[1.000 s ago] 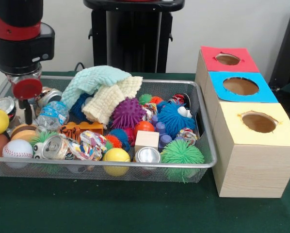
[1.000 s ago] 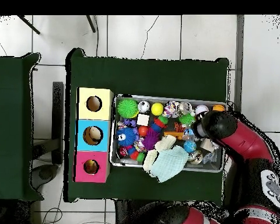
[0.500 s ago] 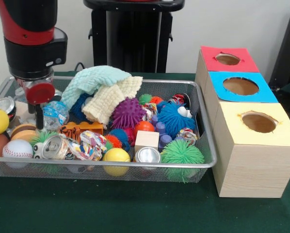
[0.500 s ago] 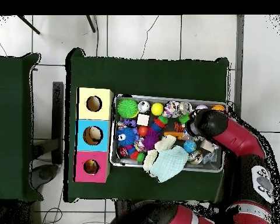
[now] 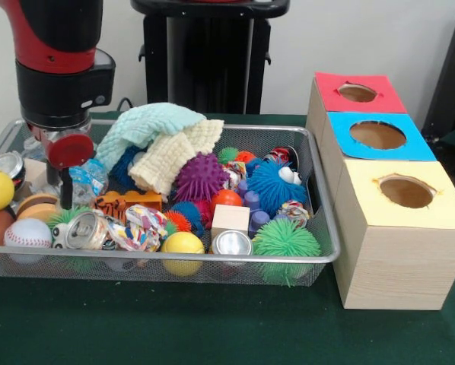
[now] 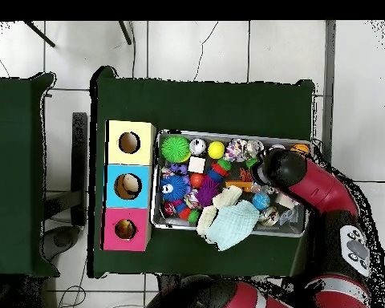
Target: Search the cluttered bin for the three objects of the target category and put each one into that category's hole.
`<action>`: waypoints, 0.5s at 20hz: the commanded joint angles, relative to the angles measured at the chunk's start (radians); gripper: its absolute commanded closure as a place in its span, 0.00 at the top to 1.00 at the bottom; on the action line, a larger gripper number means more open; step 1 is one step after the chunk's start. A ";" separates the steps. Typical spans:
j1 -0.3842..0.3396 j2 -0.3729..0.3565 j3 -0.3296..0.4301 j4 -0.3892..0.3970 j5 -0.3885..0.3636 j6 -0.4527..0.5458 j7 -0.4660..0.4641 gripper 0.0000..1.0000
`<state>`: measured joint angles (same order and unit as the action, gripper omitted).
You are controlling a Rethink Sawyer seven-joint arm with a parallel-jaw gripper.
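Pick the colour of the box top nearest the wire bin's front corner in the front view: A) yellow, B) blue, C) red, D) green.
A: the yellow-topped box sits closest to the camera beside the bin, with the blue-topped box and then the red-topped box lined up behind it.

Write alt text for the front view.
A red and black robot arm reaches down into the left end of a wire mesh bin crammed with balls, cans, spiky toys and cloths; right of it stand three wooden boxes with red, blue and yellow holed tops.

Green table cover (image 5: 212, 334), tiled floor (image 6: 228, 48)
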<state>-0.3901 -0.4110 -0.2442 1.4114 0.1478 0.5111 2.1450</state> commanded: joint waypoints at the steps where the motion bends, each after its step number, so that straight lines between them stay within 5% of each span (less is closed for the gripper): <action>1: -0.004 0.009 0.121 0.157 -0.027 -0.049 0.057 1.00; 10: 0.019 -0.007 0.119 0.184 -0.005 -0.036 0.092 1.00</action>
<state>-0.3885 -0.4161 -0.2348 1.4785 0.1480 0.5074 2.1450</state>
